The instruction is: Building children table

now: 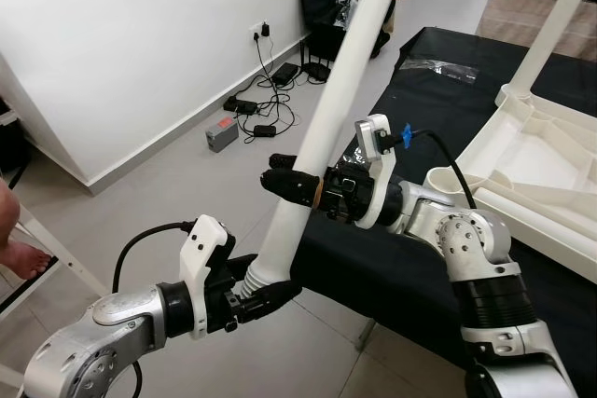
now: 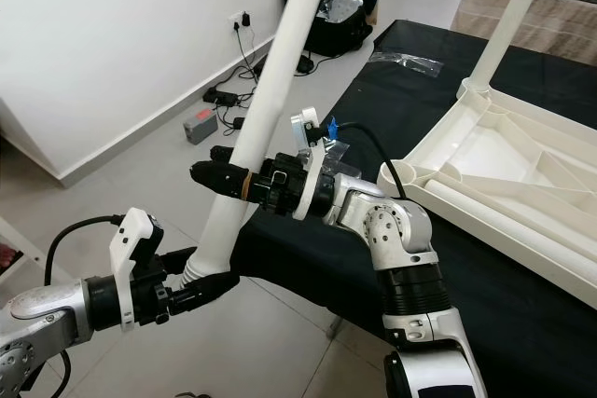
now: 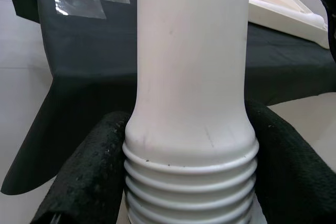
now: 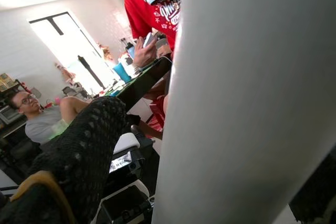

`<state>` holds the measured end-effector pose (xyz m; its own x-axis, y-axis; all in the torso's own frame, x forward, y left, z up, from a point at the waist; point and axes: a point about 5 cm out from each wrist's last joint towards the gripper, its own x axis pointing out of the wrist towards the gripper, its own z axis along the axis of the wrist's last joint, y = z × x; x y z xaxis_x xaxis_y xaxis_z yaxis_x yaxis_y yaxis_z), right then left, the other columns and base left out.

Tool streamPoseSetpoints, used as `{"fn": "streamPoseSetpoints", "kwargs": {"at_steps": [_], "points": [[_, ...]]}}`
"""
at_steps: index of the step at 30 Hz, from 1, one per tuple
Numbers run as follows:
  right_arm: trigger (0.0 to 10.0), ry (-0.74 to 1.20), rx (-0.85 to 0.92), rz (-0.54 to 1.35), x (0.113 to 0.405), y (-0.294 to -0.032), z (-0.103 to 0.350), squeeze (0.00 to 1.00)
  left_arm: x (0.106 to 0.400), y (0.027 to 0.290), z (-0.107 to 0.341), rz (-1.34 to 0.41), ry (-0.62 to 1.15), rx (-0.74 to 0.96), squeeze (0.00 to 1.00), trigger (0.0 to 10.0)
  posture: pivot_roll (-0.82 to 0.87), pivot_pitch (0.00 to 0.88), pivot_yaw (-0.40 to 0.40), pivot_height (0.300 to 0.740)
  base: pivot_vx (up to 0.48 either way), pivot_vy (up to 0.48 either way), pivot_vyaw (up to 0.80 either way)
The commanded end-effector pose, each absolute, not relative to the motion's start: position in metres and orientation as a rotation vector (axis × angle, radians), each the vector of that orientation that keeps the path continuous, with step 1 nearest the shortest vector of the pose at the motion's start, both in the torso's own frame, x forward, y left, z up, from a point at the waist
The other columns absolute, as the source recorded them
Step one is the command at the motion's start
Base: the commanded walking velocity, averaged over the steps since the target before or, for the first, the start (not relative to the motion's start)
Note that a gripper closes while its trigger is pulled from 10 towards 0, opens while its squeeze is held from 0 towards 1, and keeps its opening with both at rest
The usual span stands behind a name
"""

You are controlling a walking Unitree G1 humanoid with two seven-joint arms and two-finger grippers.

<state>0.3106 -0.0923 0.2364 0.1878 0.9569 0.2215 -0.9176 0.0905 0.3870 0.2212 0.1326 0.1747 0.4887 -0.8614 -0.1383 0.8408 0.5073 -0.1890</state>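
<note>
Nearest, the left hand [image 1: 266, 294] grips the threaded end of a long white plastic table leg [image 1: 326, 114]; the right hand [image 1: 297, 185] clamps it midway, left of the black-covered bench [image 1: 410, 267] carrying the upturned white tabletop [image 1: 536, 174].

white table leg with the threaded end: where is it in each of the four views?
Left eye: table leg runs diagonally from top centre to lower left.
Right eye: leg, same diagonal, left of centre.
Left wrist: upright in the middle, threads at the bottom.
Right wrist: close-up across the right half.
Shared landmark: black cloth, except in right wrist.
</note>
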Motion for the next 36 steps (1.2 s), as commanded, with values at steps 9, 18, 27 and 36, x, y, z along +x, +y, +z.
{"fn": "streamPoseSetpoints", "kwargs": {"at_steps": [9,18,27,36], "points": [[10.0,0.146,0.501,1.489,0.299,-0.08,0.231,0.0,0.222,0.133,0.18,-1.076,0.216,-0.065,0.0,10.0,0.08,0.147,-0.016,0.74,0.0,0.0,0.0],[10.0,0.154,0.479,1.475,0.299,-0.079,0.229,0.0,0.222,0.132,0.18,-1.08,0.213,-0.056,0.0,10.0,0.08,0.153,-0.013,0.74,0.0,0.0,0.0],[10.0,0.132,0.497,1.465,0.301,-0.072,0.232,0.0,0.223,0.129,0.179,-1.088,0.211,-0.058,0.0,10.0,0.08,0.151,-0.014,0.74,0.0,0.0,0.0],[8.3,0.131,0.505,1.474,0.3,-0.069,0.234,0.0,0.223,0.13,0.178,-1.091,0.214,-0.054,0.0,10.0,0.08,0.148,-0.011,0.74,0.0,0.0,0.0]]}}
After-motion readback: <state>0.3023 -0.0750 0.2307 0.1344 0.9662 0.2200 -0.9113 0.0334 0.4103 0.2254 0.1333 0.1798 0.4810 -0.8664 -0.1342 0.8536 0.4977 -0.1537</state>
